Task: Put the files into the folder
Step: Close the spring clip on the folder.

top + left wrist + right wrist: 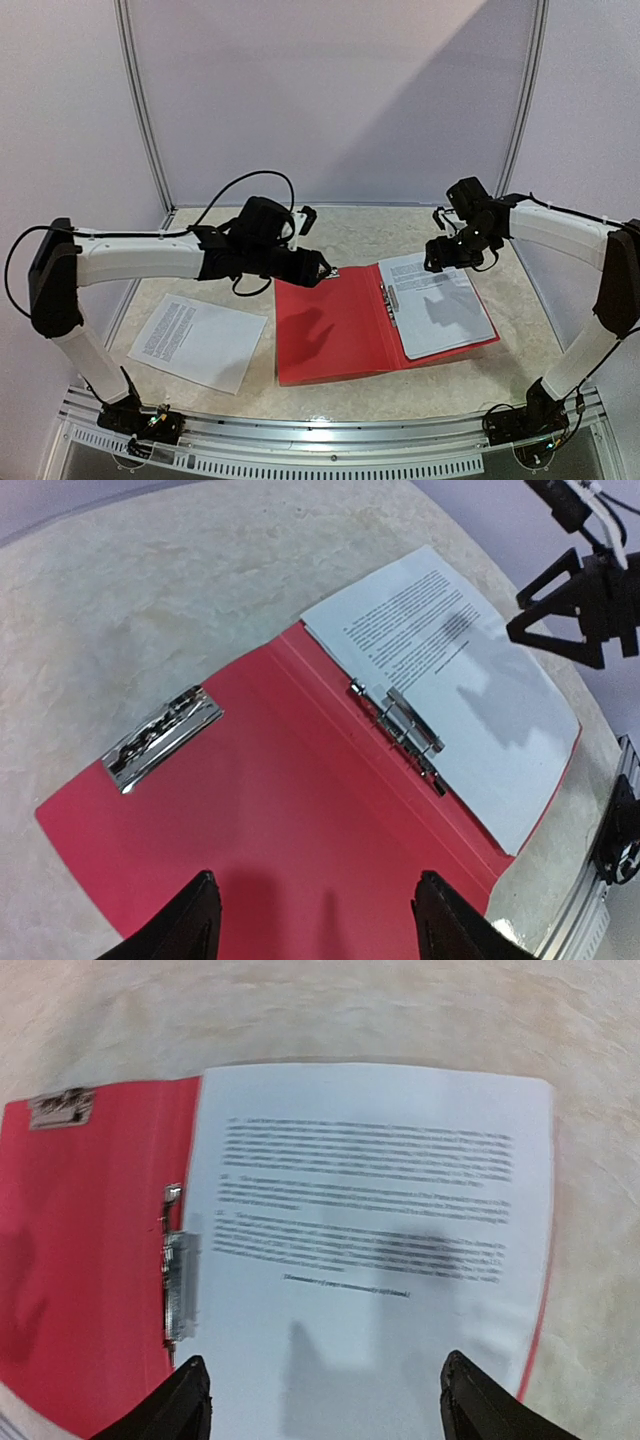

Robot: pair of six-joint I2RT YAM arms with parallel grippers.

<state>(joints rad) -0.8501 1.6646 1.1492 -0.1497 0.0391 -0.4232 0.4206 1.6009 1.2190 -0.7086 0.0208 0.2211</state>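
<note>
The red folder (330, 330) lies open on the table, metal clips (389, 298) along its spine. One printed sheet (438, 305) lies on its right cover; it shows in the right wrist view (380, 1230) and the left wrist view (450, 670). A second printed sheet (198, 340) lies on the table left of the folder. My left gripper (325, 270) is open and empty above the folder's left cover (280, 820), near a clip (160, 738) at its far edge. My right gripper (445, 255) is open and empty above the sheet in the folder.
The table top (350, 235) is pale and marbled, bounded by white walls and metal corner posts (145, 110). A metal rail (330, 455) runs along the near edge, holding both arm bases.
</note>
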